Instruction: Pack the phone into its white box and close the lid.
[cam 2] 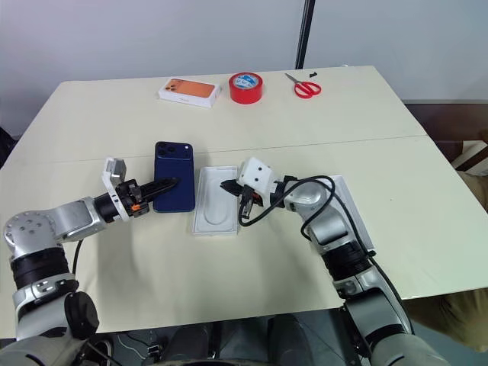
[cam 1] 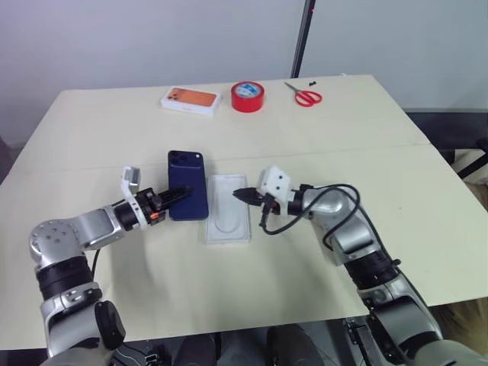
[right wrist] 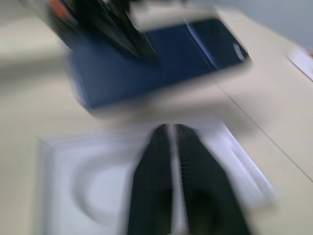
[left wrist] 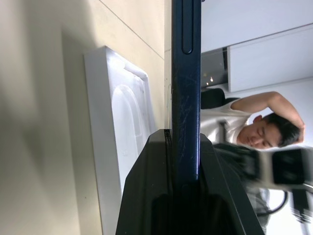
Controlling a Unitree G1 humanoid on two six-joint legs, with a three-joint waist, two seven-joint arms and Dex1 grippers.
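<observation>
Your L gripper (cam 1: 177, 196) is clamped on the phone (cam 1: 188, 185), holding it edge-on just above the table (cam 1: 320, 274). Your R gripper (cam 1: 242, 194), fingers together, hovers over the white box (cam 1: 227, 217) just beside the phone.

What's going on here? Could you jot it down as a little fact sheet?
Left gripper: shut on the phone, holding it by one edge above the table
Right gripper: shut, empty, over the open white box
White box: flat on the table beside the phone
Far edge of table: orange-pictured box, red tape roll, red scissors
</observation>
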